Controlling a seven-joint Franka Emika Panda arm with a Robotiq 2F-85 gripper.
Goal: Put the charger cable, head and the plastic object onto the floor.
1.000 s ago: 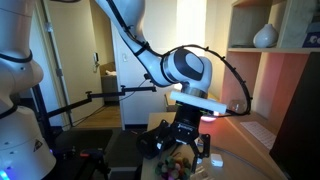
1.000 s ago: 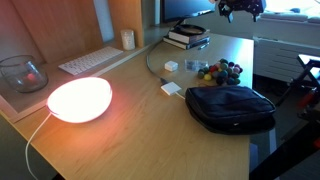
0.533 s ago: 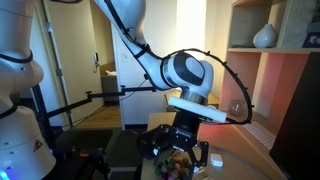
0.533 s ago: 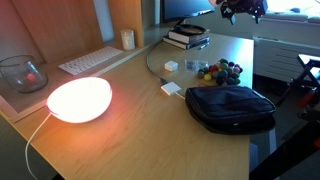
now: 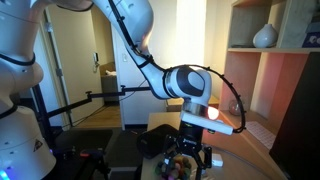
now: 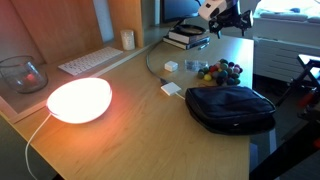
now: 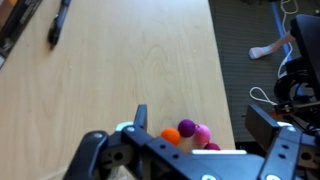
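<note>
Approach phase, I judge. The end effector (image 6: 224, 12) hovers, jaws apart and empty, over the desk (image 6: 130, 130). The head (image 6: 172, 89) and cable (image 6: 149, 60) lie at its 7 o'clock; next it likely needs to descend there.

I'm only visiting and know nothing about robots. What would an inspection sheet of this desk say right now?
Surface: pale wooden table, level.
Job's things: white head, thin cable and coloured balls, all on the table.
Clutter: glowing lamp, keyboard, glass bowl, black pouch, books.
Gripper: gripper hangs above the far end, open, holding nothing.
Cables: lamp cord runs off the near edge.
Surroundings: vase on a shelf.
</note>
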